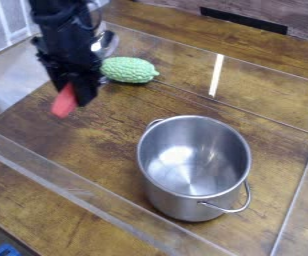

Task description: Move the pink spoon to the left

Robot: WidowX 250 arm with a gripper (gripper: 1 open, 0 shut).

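The pink spoon's reddish-pink handle (66, 100) hangs down over the wooden tabletop on the left, just above the surface. My gripper (78, 84), black and pointing straight down, is shut on the spoon's upper part. A bit of shiny silver (106, 42) shows behind the gripper body; whether it is the spoon's bowl I cannot tell. The spoon hangs left of the pot and in front of the green vegetable.
A bumpy green vegetable (130, 70) lies just right of the gripper. A steel pot (194, 165) with a wire handle stands at the lower right. Clear plastic walls (63, 180) edge the wooden table (117, 135).
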